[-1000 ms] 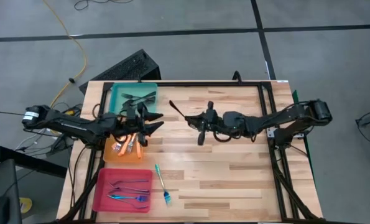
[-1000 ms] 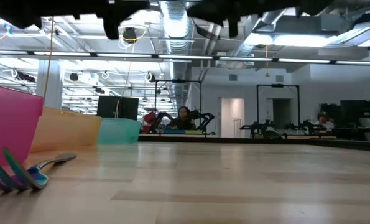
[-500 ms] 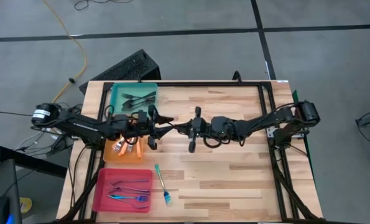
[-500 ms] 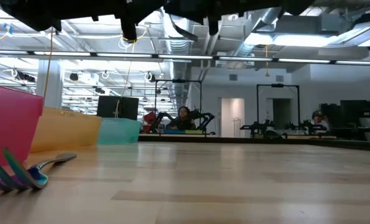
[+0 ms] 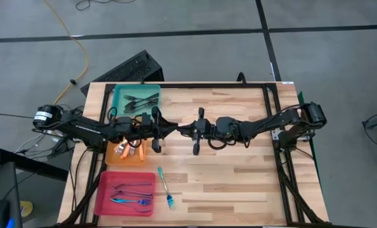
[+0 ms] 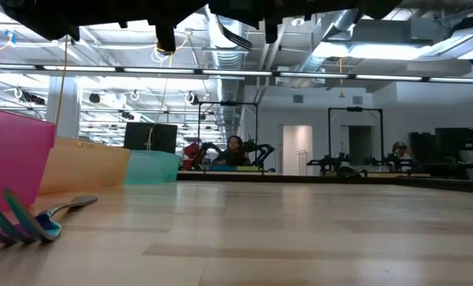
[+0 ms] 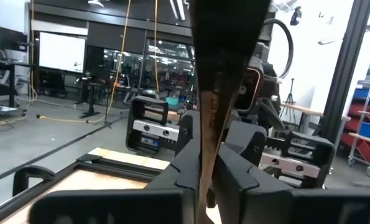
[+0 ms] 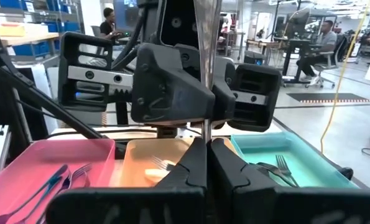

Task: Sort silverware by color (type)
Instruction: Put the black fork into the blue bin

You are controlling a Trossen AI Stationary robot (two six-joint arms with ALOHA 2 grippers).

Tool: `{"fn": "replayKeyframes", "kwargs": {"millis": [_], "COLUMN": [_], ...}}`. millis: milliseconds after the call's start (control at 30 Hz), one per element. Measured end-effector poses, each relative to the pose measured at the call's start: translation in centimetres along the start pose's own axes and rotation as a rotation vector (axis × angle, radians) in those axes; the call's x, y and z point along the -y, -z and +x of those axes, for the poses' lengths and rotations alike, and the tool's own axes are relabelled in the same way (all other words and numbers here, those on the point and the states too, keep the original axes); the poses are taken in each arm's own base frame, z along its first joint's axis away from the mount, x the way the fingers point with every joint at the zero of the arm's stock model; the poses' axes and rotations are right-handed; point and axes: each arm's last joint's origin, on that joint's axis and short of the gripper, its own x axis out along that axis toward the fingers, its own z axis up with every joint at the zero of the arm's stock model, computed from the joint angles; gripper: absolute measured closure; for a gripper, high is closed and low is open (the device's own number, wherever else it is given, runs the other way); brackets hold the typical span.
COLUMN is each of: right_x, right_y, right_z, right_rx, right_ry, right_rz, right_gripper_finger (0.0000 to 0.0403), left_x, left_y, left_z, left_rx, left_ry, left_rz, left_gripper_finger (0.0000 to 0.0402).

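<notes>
Mid-frame above the table (image 5: 239,177), our left gripper (image 5: 174,127) has just closed its jaws on the dark fork (image 5: 182,128) that the right gripper (image 5: 187,130) still clamps: handover under way.

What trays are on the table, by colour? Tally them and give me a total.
teal tray: 1
orange tray: 1
pink tray: 1
Total: 3 trays
</notes>
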Motion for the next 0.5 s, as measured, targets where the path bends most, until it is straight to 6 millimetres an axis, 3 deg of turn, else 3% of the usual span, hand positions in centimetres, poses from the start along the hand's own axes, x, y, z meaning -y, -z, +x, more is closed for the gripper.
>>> {"fn": "replayKeyframes", "kwargs": {"millis": [133, 500], "right_x": [0.1, 1.3], "right_y": [0.0, 0.8], "right_z": [0.0, 0.2], "right_rx": [0.000, -0.074], "right_ry": [-0.002, 0.030], "right_rz": [0.016, 0.011], "right_gripper_finger": [0.0372, 0.0227], "left_x": [-0.1, -0.2], "left_y": [0.0, 0.0], "left_z": [0.0, 0.0], "left_rx": [0.001, 0.008], "left_ry": [-0.023, -0.069], "left_rz": [0.000, 0.011], "left_gripper_finger": [0.0395, 0.0399]}}
